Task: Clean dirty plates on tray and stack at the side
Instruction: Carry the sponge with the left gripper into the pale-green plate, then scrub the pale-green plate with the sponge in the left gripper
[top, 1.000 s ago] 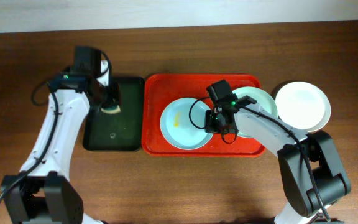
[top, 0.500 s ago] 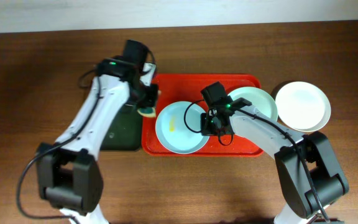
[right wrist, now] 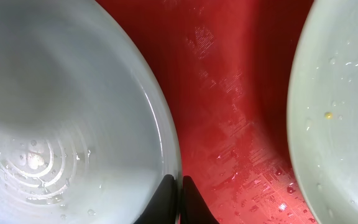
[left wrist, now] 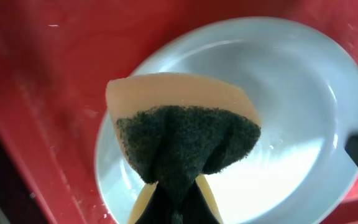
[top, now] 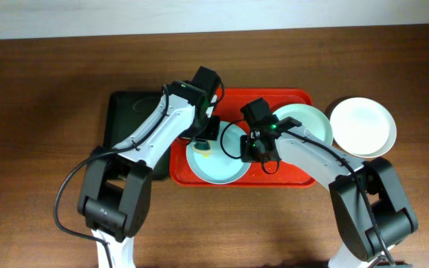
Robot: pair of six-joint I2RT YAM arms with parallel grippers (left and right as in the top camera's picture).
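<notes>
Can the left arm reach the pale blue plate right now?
Likely yes: the left tool, gripping the yellow-and-green sponge, is right over the pale blue round plate; the right tool pinches only its rim.

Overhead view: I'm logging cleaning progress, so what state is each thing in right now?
Red tray: wet, holding two plates.
Blue plate: on the red tray, wet, gripped at its rim.
Green plate: on the red tray, with droplets and a yellow speck.
White plate: on the table, off the red tray.
Sponge: pinched and folded, over the blue plate.
Left pincer: shut on the sponge.
Right pincer: shut on the blue plate's rim.
</notes>
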